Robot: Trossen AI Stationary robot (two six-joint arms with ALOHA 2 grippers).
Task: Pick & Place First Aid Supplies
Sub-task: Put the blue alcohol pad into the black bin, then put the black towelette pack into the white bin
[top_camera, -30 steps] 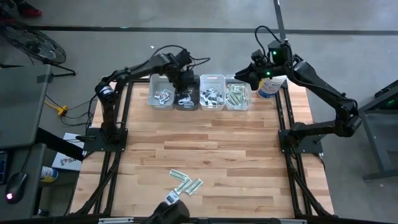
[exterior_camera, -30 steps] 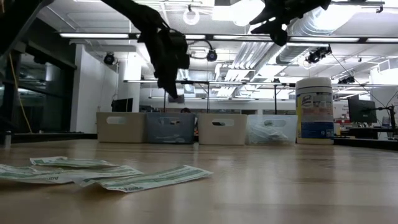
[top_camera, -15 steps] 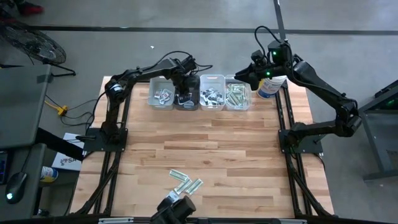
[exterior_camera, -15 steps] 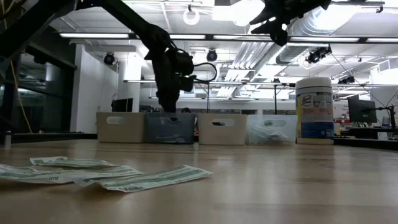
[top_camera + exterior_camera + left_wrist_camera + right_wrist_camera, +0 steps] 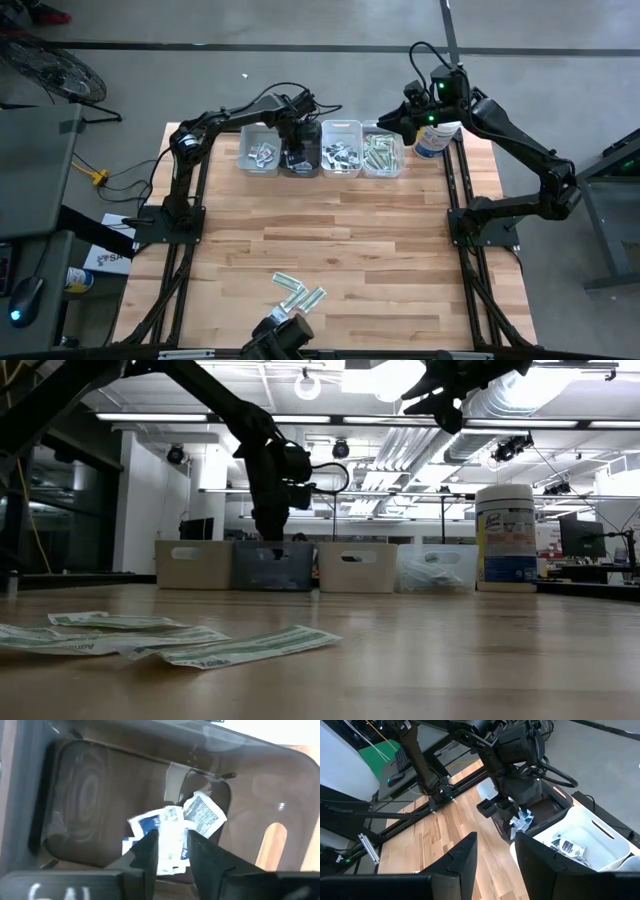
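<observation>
My left gripper (image 5: 298,142) reaches down into the dark grey bin (image 5: 300,160), the second from the left in the row at the table's far edge. Its fingers (image 5: 150,851) stand apart over a small pile of white packets with dark-blue marks (image 5: 172,827); one packet (image 5: 171,845) shows in the gap. Several green-and-white strips (image 5: 298,293) lie flat on the wood near the front edge. My right gripper (image 5: 390,120) hangs open and holds nothing, high above the far right bins. My left gripper comes from above, pointing steeply down into the dark bin. A white-and-blue packet (image 5: 170,855) lies between its parted fingers on top of the pile. I cannot tell whether the fingers touch it.
Beside the dark bin stand a clear bin (image 5: 260,152) on its left, and a white bin (image 5: 341,152) and a clear bin of green strips (image 5: 383,152) on its right. A tall white canister (image 5: 436,138) stands at the far right. A dark shape reaches in at the front edge.
My left gripper has sunk from above the row down into the dark grey bin, tipping more steeply. The small packet that hung below its fingers has gone down with it. For the last half second it has stayed in place.
</observation>
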